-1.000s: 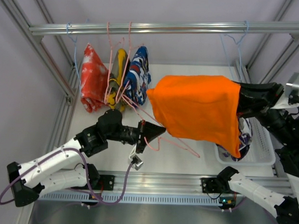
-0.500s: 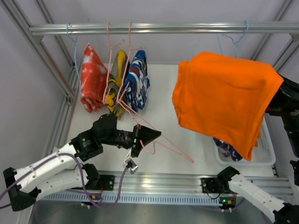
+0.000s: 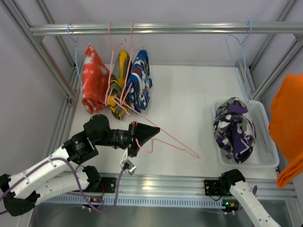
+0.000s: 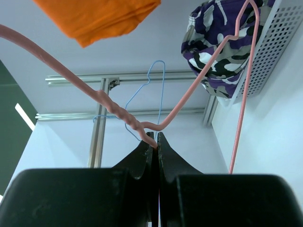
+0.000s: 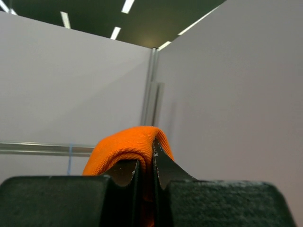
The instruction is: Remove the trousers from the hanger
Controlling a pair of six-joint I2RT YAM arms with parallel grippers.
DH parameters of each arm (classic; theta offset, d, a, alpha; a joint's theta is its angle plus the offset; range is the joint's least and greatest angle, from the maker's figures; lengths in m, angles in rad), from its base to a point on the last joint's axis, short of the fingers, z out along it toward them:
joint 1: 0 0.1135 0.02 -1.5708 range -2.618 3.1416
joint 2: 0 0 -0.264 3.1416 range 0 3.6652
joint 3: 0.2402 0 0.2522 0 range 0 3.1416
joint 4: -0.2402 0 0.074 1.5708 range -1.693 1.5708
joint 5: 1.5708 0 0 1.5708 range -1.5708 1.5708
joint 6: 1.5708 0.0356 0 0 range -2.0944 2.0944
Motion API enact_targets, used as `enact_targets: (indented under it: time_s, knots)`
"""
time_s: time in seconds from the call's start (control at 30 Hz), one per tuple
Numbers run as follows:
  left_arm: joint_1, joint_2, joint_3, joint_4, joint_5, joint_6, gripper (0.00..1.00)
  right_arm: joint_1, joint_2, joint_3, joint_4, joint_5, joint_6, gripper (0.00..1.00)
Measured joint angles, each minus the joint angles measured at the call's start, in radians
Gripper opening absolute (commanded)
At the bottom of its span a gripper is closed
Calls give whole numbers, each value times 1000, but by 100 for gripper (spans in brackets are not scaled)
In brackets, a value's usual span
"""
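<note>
Nearest the arm bases, the left gripper reaches out high over the white table. Its black jaws are pressed together on the twisted neck of a bare pink wire hanger. The left wrist view shows the wire pinched right at the fingertips, with the rest of the hanger's frame spreading away from them.

Over at the right edge, the plain bright orange folded trousers hang in the air, partly cut off by the frame, well apart from the hanger. The right gripper is clamped on a fold of this cloth, which bulges up between its jaws. The gripper itself seems to lie beyond the overhead view.

Farther back on the right, the purple, white and black camouflage trousers lie bundled in a white perforated plastic basket.

At the far end, a silver metal rail spans the frame. From it hang a red-and-white cloth, a yellow cloth and a blue patterned cloth, close together on the left, and an empty light-blue wire hanger on the right.
</note>
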State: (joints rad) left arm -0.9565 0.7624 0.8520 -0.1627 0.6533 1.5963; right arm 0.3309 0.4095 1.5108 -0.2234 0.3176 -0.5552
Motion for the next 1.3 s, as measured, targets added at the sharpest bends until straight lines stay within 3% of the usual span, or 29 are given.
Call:
enact_targets:
  time_s: [0.27,0.6,0.77,0.97,1.3]
  knots:
    - [0,0,28,-4,-7,0,0,-24,-157,-236,14,154,-262,0]
    - [0,64,156,-2,-8,-2,0,-24,-137,-526,-123,334,-410,0]
    - [0,68,203,-2,-7,5,0,-23,-119,-649,-168,362,-388,0]
    - [0,74,233,-2,-7,19,0,-23,-225,-847,-220,350,-274,0]
    - [0,90,249,-2,1,32,0,-23,-258,-1059,-177,238,-135,0]
